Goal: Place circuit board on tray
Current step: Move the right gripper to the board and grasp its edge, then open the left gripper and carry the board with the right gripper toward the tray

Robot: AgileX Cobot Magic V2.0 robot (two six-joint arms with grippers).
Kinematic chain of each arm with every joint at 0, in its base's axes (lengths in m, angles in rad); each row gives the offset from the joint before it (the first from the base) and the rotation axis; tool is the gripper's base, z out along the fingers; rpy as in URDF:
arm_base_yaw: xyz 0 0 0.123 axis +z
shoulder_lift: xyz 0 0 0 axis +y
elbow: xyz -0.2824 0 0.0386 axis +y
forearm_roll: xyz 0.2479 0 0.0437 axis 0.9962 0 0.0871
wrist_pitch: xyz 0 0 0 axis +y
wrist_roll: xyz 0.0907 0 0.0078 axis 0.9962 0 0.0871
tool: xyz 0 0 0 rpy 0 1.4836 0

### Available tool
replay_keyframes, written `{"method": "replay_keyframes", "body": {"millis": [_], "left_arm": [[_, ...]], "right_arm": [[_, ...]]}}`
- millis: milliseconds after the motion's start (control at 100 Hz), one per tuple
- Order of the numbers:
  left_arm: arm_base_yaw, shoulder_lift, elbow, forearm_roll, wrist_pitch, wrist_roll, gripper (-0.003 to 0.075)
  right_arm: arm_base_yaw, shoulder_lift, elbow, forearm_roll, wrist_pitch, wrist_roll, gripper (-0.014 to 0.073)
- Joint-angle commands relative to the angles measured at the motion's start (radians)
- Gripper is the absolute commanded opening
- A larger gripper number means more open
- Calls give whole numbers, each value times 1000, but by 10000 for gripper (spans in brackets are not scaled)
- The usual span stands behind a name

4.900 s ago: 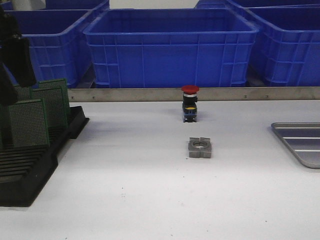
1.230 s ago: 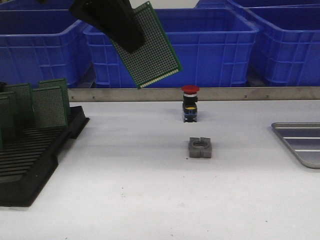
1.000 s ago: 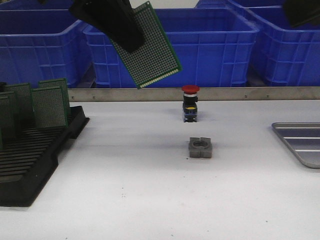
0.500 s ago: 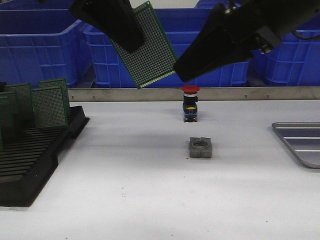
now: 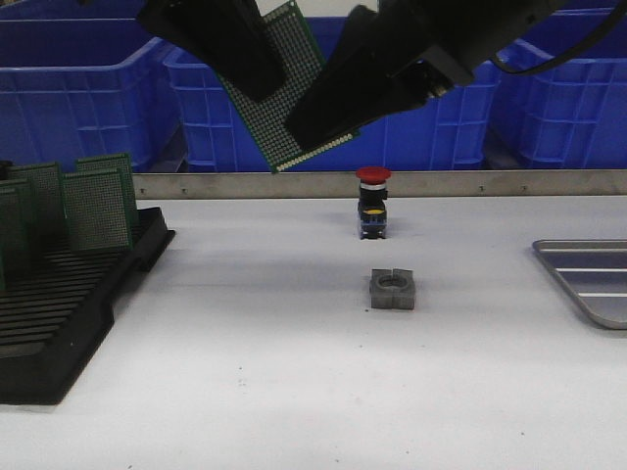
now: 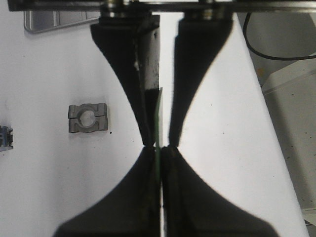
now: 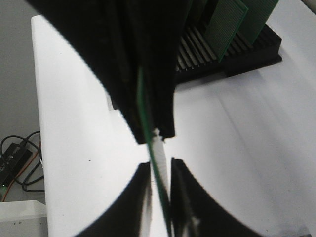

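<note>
My left gripper [image 5: 260,88] is shut on a green perforated circuit board [image 5: 261,129] and holds it tilted, high above the table's far middle. In the left wrist view the board [image 6: 160,113] shows edge-on, pinched between the closed fingers of the left gripper [image 6: 160,148]. My right gripper [image 5: 306,127] reaches in from the upper right over the board's lower right part. In the right wrist view its fingers [image 7: 182,187] straddle the board's edge [image 7: 143,106] with a narrow gap still showing on one side. The grey ribbed tray [image 5: 593,282] lies at the table's right edge.
A black slotted rack [image 5: 59,313] with several upright green boards [image 5: 93,208] stands at the left. A red-capped push button [image 5: 372,201] and a grey metal clamp block [image 5: 393,290] sit mid-table. Blue bins [image 5: 333,98] line the back behind a metal rail.
My right arm has come in from the upper right and its fingers now straddle the board's edge. The left gripper, which lifted the board from the rack earlier, holds it still.
</note>
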Motion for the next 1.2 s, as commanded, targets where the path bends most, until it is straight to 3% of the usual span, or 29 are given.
{"method": "replay_keyframes", "body": {"millis": [0, 40, 270, 390, 510, 590, 820, 1030, 1190], "left_arm": [[-10, -50, -33, -62, 40, -7, -18], [-10, -50, -33, -62, 40, -7, -18], [-10, -50, -33, -64, 40, -14, 17], [-10, -50, -33, -70, 40, -14, 187], [-10, -50, -33, -75, 38, -40, 449], [-10, -50, -33, -75, 38, -40, 528], [-10, -50, -33, -75, 38, -40, 512], [-10, -50, -33, -75, 38, -40, 482], [-10, -50, -33, -75, 38, -40, 443]], "right_arm": [[2, -29, -32, 49, 12, -13, -36], [2, -29, -32, 49, 12, -13, -77], [2, -29, -32, 49, 11, -13, -69], [1, -29, -32, 49, 1, -13, -69], [-4, -29, -32, 48, 1, -13, -69], [-4, -33, -32, 36, 1, -13, -69], [-112, -108, -32, -8, 59, 71, -69], [-394, -177, -32, -55, 203, 167, -69], [-612, -146, -31, -55, 192, 240, -69]]}}
